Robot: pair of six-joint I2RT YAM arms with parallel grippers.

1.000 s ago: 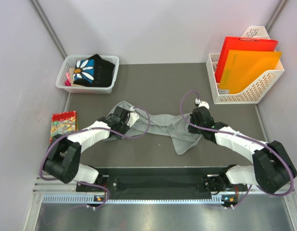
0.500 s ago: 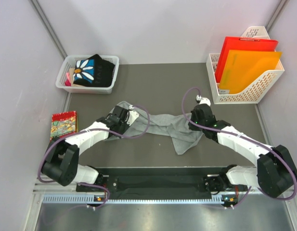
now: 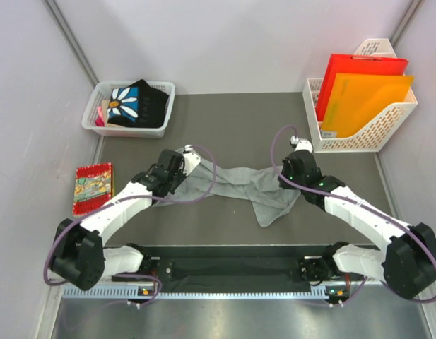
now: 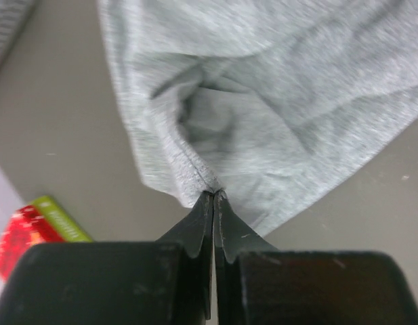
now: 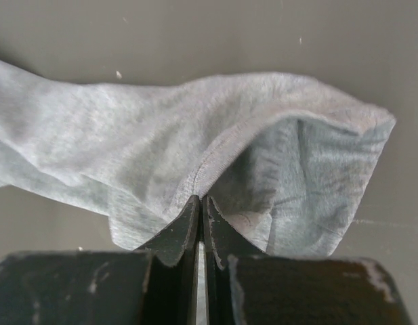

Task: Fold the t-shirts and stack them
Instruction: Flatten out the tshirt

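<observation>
The heather-grey t-shirt (image 3: 240, 185) lies bunched in a soft, wrinkled strip across the middle of the dark matte bench (image 3: 232, 120). My left jaws are clamped on its left hem, my right jaws on its right seam. The black daisy t-shirt (image 3: 141, 104) sits crumpled in the white lattice basket (image 3: 90, 120), upper left.

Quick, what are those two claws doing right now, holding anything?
The left gripper: closed, pinching the grey t-shirt.
The right gripper: closed, pinching the same grey t-shirt.
</observation>
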